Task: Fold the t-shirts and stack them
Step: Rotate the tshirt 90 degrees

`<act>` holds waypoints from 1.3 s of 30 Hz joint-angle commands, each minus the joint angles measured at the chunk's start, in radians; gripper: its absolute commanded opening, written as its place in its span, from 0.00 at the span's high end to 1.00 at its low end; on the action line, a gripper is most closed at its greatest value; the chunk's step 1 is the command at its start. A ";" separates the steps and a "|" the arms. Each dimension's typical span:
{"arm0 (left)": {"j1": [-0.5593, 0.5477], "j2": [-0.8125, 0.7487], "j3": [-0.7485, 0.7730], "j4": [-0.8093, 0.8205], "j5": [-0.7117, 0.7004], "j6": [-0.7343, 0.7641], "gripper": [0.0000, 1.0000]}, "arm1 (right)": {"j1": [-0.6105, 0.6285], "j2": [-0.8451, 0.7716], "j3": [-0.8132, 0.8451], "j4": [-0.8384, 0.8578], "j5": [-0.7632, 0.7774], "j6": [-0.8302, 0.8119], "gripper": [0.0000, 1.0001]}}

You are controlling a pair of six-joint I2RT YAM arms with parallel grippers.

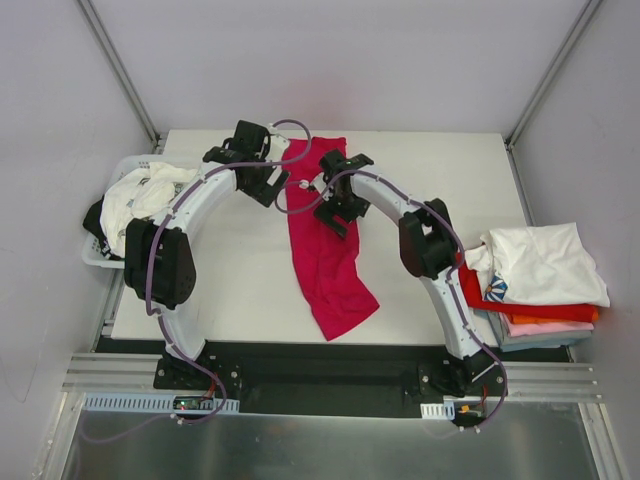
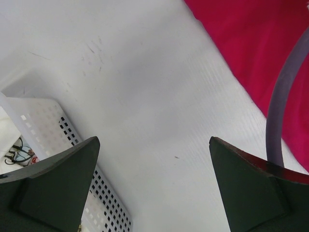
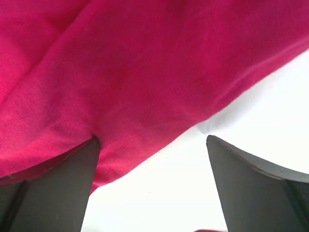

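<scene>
A white perforated plastic basket [image 1: 93, 256] at the surface's [image 1: 240, 290] left edge holds a crumpled white shirt [image 1: 140, 193]. The left gripper [image 2: 154, 142] hangs wide, holding nothing, over bare surface just beside the plain crimson-magenta t-shirt [image 1: 322, 255], which lies in a long rumpled strip mid-surface. The right gripper [image 3: 153, 140] stands wide above that shirt's edge. A white-topped stack of folded shirts [image 1: 545, 265] sits far right.

On my left, a white plastic basket [image 1: 93, 257] is sitting at the edge of the white surface [image 1: 450, 180] (its wall is perforated with small holes). Faint scuffs [image 2: 91, 48] are showing on the surface, and a metal rail [image 1: 105, 380] is running along its near side.
</scene>
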 commanded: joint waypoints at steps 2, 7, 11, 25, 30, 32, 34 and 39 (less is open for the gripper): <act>-0.010 -0.050 -0.017 -0.032 0.014 0.019 0.02 | -0.041 0.064 0.034 -0.028 0.108 0.006 0.04; -0.010 -0.052 -0.016 -0.032 0.025 0.018 0.02 | -0.065 0.063 0.044 -0.074 0.110 0.041 0.04; -0.011 -0.050 -0.017 -0.032 0.031 0.013 0.02 | -0.085 0.049 0.051 -0.111 0.120 0.078 0.04; -0.013 -0.032 0.001 -0.032 0.059 0.009 0.02 | 0.034 -0.158 -0.098 -0.010 0.146 0.070 0.04; -0.014 0.077 0.113 -0.033 0.109 0.006 0.02 | 0.116 -0.279 -0.224 0.036 0.200 0.067 0.04; -0.014 0.108 0.170 -0.035 0.109 0.006 0.02 | 0.134 -0.345 -0.282 0.079 0.234 0.069 0.04; -0.014 0.148 0.199 -0.033 0.109 0.010 0.02 | 0.148 -0.420 -0.378 0.125 0.257 0.053 0.04; -0.013 0.195 0.231 -0.033 0.100 0.025 0.02 | 0.174 -0.529 -0.526 0.087 0.263 0.042 0.04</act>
